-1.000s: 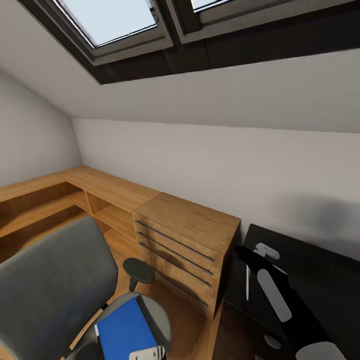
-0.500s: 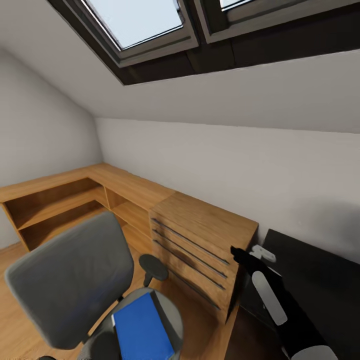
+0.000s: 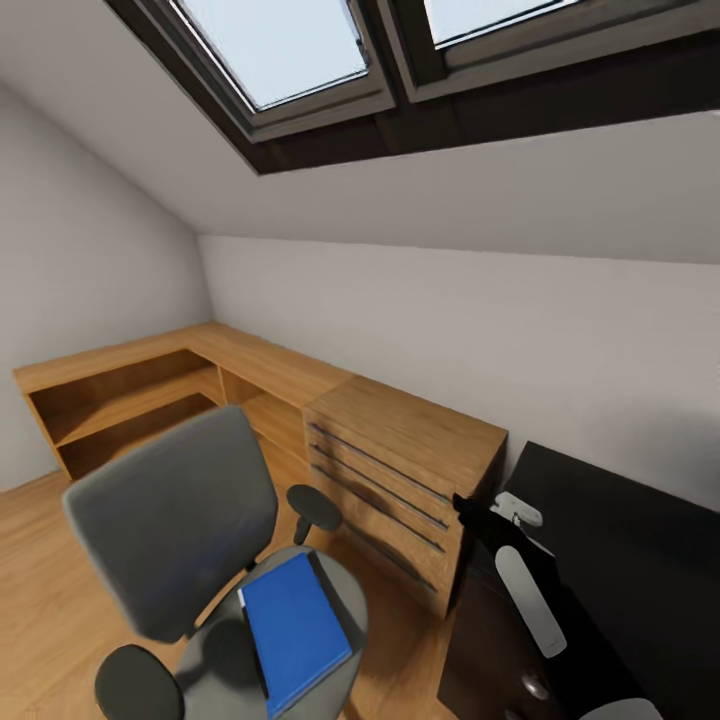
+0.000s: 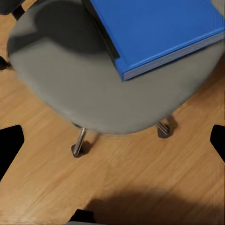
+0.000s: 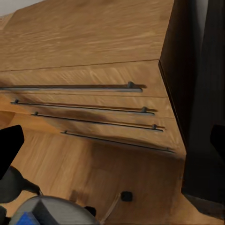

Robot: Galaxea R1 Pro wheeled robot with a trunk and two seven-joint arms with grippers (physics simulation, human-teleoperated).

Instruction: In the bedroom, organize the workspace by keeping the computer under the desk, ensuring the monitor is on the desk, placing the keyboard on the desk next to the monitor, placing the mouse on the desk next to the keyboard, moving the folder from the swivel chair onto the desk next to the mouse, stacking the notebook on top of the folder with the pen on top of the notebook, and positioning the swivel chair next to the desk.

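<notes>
The grey swivel chair (image 3: 170,520) stands on the wooden floor in front of the drawer unit. A blue folder (image 3: 295,628) lies flat on its seat, with a dark strip along one long edge. In the left wrist view, my left gripper (image 4: 112,140) hovers open above the seat (image 4: 79,89) and the folder (image 4: 154,28), its black fingertips (image 4: 10,145) spread far apart and empty. The black desk (image 3: 610,520) sits at the right. My right gripper (image 3: 468,510) reaches out beside the desk's corner. In the right wrist view it stands open (image 5: 112,145), facing the drawers.
A wooden chest of drawers (image 3: 400,470) stands between the chair and the desk, against the white wall. Low wooden shelving (image 3: 130,390) runs along the left wall and the corner. Skylights sit in the sloped ceiling. The chair's base and casters (image 4: 78,147) rest on the plank floor.
The whole head view has swung and shifted, so the chair and folder now sit higher and more to the right, with more floor showing. My right arm holds its pose beside the desk.
</notes>
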